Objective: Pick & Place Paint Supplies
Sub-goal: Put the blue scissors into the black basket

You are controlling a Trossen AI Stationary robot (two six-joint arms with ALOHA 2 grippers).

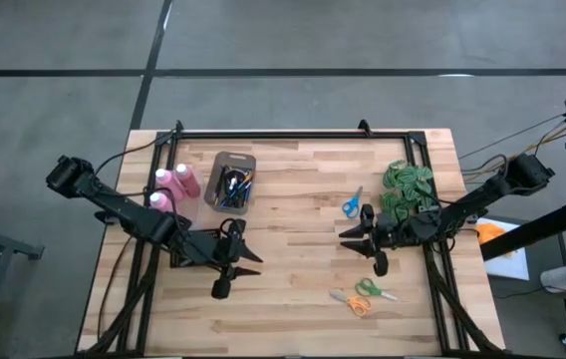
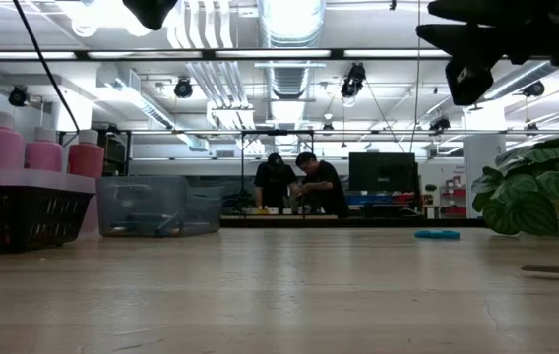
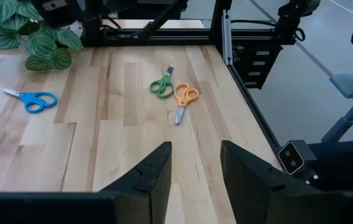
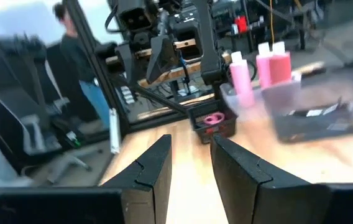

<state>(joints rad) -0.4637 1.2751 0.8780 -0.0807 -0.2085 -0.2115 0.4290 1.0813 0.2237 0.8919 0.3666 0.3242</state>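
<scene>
1. High view: the left gripper hangs over bare wood, its fingers parted with nothing between them. The clear bin holding the paintbrushes lies just beyond it, and the three pink bottles stand off to its outer side beside a dark basket. The right gripper faces it across the table, also parted and empty, with blue scissors and a leafy plant close by and a green and orange scissors pair on its other side. Risk: the grippers point at each other, so a reach from both at once could make them clash.

2. Low view: the pink bottles sit high behind the basket, with the bin next to them. The right gripper shows at the top right edge. Risk: the bottles look tall and narrow, so a sideways nudge could topple one.

3. Left wrist view: the left fingers stand apart around empty air. Ahead lie only the scissors and the plant, no paint supplies. Risk: closing here would take nothing.

4. Right wrist view: the right fingers are a little apart, empty. The bottles and bin lie beyond, with the left arm between, which could block an approach.
</scene>
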